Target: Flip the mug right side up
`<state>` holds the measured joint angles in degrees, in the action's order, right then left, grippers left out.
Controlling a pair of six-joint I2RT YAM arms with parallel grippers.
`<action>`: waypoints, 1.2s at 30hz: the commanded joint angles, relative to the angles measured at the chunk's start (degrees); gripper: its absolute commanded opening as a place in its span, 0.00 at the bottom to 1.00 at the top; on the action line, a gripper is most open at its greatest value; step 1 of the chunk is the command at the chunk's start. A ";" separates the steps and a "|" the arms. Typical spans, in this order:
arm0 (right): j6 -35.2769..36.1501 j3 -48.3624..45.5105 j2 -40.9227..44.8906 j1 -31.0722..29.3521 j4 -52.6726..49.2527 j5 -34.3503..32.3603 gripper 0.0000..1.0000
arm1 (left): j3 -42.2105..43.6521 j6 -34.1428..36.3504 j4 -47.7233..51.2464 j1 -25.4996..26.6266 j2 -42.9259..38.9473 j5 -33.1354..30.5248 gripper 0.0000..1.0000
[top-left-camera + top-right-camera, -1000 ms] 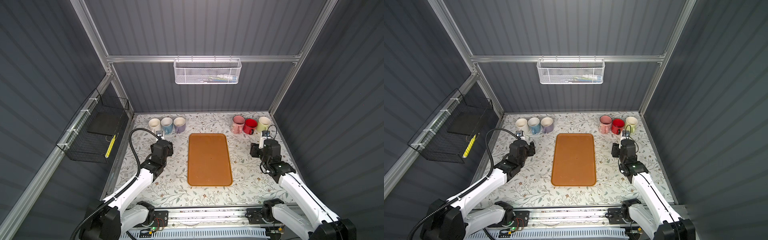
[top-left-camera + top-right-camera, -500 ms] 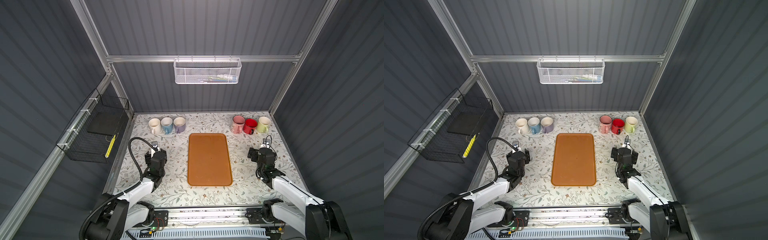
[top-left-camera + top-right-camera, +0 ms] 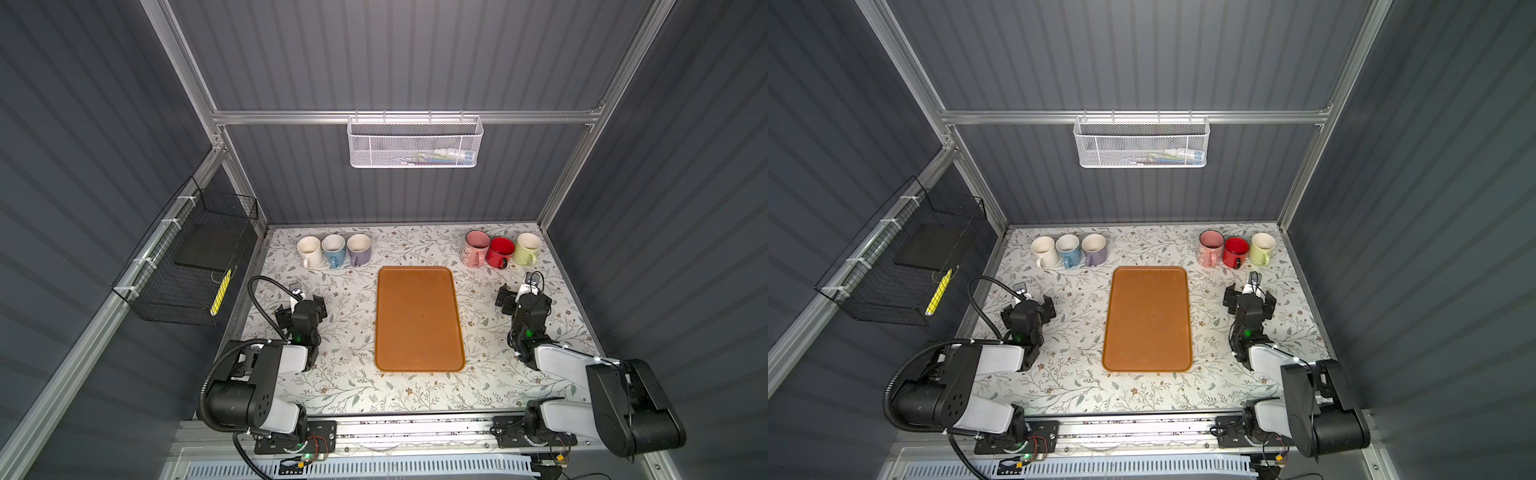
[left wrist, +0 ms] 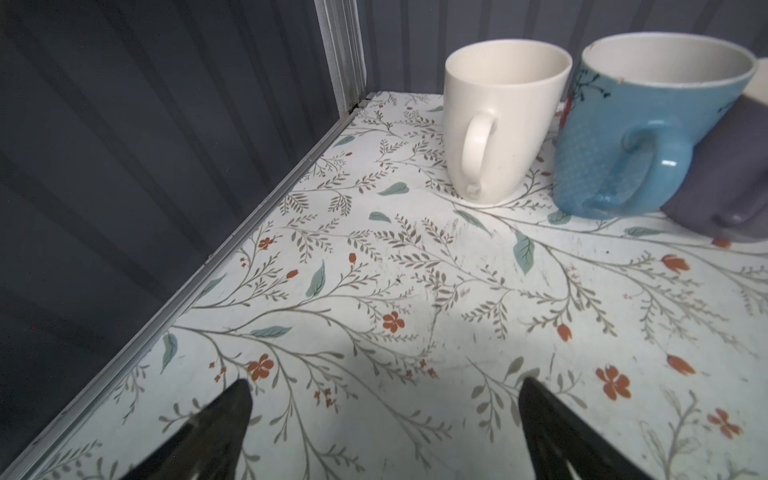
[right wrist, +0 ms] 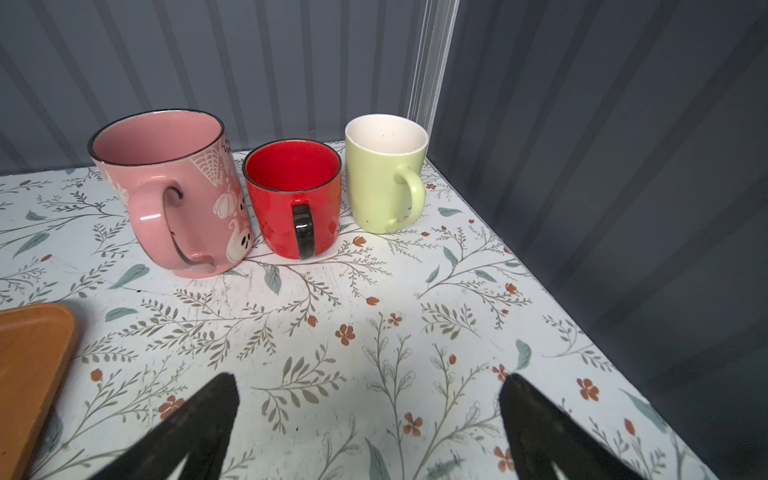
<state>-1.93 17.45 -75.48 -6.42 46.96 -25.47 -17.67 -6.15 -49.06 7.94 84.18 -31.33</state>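
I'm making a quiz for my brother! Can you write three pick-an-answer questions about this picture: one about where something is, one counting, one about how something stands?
1. Where is the orange tray? A) middle of the table B) standing on edge in a corner C) hanging in the air
2. How many mugs stand on the table? A) four B) six C) eight
3. How does the red mug stand? A) upside down B) on its side C) upright
Answers: A, it lies flat between the mug groups; B, three back left, three back right; C, its mouth faces up.
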 commanded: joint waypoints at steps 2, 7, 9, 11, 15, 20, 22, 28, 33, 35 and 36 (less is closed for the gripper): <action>1.14 -1.07 -3.87 2.37 11.33 3.30 0.99 | 0.85 -0.38 -9.06 -3.94 2.63 5.05 1.00; -0.20 -2.01 -4.64 4.46 12.72 8.42 0.99 | 2.68 -0.33 -20.73 -6.76 10.06 13.08 1.00; -0.34 -2.87 -6.24 5.45 15.62 10.97 0.99 | 1.89 0.51 -20.09 -6.80 10.84 15.20 1.00; 0.11 -3.23 -8.65 5.79 18.51 13.22 0.99 | 0.79 1.22 -19.97 -6.80 12.98 17.00 1.00; -0.04 -2.29 -7.88 6.42 15.40 15.38 0.99 | -1.68 2.01 -14.88 -6.89 12.61 18.98 1.00; 0.40 -0.41 -8.26 7.21 12.49 19.33 0.99 | -6.00 3.44 -8.39 -6.97 13.58 22.47 1.00; 0.10 -0.08 -8.22 7.64 11.78 20.03 0.99 | -7.71 4.22 -5.67 -6.89 13.79 23.83 1.00; -0.34 0.26 -8.27 7.82 11.06 19.56 0.99 | -7.50 4.32 -6.31 -6.89 13.84 23.82 1.00; -0.36 0.26 -8.26 7.82 10.89 19.59 0.99 | -7.72 4.49 -5.88 -6.80 13.89 23.71 1.00; -0.35 0.30 -8.21 7.78 10.94 19.60 0.99 | -7.64 4.49 -5.87 -6.81 13.89 23.69 1.00; -0.36 0.30 -8.19 7.82 10.96 19.66 0.99 | -7.69 4.49 -5.87 -6.80 13.89 23.79 1.00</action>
<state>-1.72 16.78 -83.83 1.15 58.24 -6.35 -24.56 -2.94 -55.02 1.17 97.32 -8.25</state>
